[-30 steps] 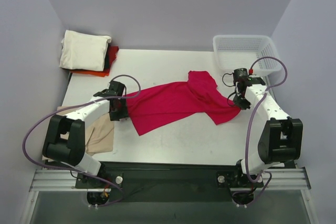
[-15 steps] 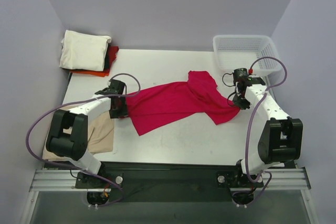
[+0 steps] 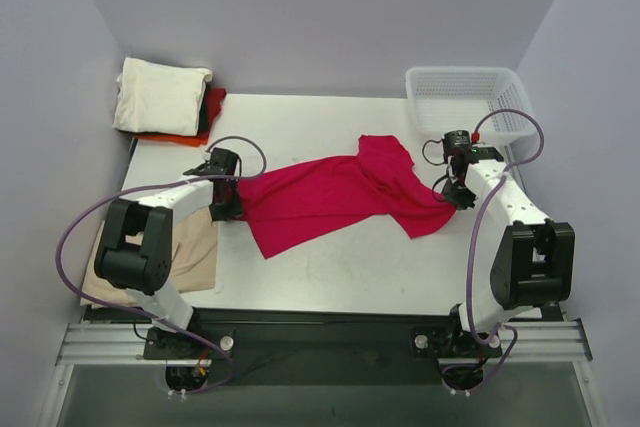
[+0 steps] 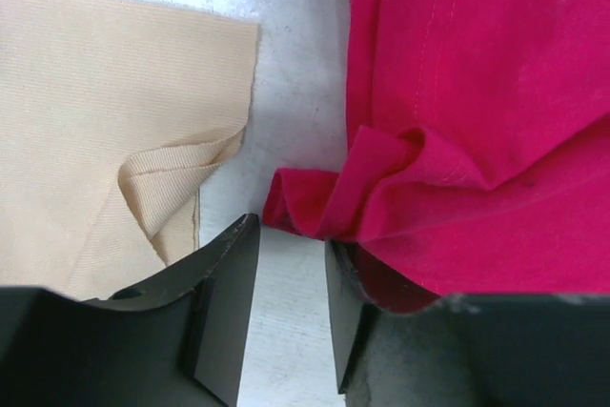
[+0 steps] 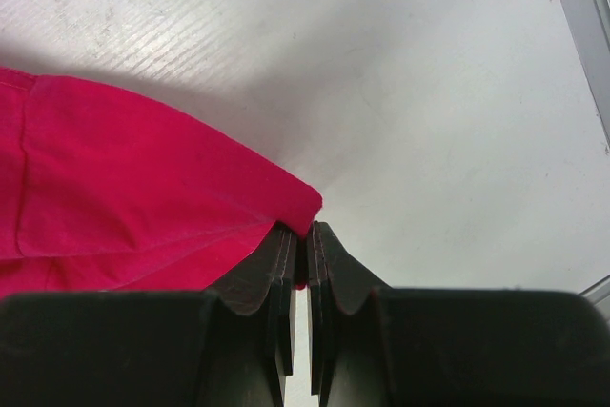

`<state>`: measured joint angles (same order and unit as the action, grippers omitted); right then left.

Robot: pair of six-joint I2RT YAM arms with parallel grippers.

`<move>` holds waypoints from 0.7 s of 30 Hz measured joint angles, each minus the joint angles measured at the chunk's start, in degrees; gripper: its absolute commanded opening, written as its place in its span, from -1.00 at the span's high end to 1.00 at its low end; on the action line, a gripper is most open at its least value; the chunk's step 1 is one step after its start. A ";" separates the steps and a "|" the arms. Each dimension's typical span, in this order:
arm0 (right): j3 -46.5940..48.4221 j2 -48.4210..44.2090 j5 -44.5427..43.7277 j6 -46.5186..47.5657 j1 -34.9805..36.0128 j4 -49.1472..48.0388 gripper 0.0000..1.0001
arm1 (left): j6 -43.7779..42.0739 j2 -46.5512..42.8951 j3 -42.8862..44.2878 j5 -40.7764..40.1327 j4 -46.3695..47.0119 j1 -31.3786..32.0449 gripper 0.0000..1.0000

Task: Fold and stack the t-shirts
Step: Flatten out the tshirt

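Pale lilac walls, scuffed white table, aluminium rail along its near edge

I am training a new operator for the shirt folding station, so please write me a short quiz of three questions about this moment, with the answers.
1. True or false: the right tool is shut on a corner of the bright crimson cloth t-shirt.
2. Multiple choice: what lies beside the left tool, on the side away from the crimson shirt? A) a tan-beige cloth shirt; B) a blue towel; C) a green bottle.
3. Short answer: what colour is the top shirt of the folded stack at the far left?
Key: 1 true; 2 A; 3 cream-white.
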<state>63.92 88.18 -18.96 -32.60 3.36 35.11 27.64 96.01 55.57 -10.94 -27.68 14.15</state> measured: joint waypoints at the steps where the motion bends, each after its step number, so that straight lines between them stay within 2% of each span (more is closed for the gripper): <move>1: 0.00 0.00 0.00 0.02 0.00 -0.02 1.00 | 0.09 0.09 0.09 -0.07 0.09 0.00 0.19; 2: 0.00 0.00 0.00 0.04 0.00 -0.04 1.00 | 0.24 0.26 0.20 -0.04 0.35 -0.02 0.24; 3: 0.00 0.00 0.02 0.04 0.00 -0.07 1.00 | 0.28 0.39 0.28 -0.07 0.59 -0.02 0.43; 7: 0.00 0.13 0.17 0.17 0.00 -0.17 1.00 | 0.81 1.16 0.90 0.26 1.88 -0.02 0.99; 16: 0.00 0.59 0.42 0.70 0.00 -0.20 1.00 | 0.70 1.14 1.16 0.81 2.19 -0.02 1.00; 21: 0.20 -0.48 0.44 1.09 0.00 -0.11 1.00 | 0.42 -1.16 1.73 1.11 -1.03 -0.02 1.00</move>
<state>64.12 87.70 -18.52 -31.51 3.36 35.00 28.05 94.85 57.30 -9.82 -28.71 14.13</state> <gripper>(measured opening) 0.065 0.024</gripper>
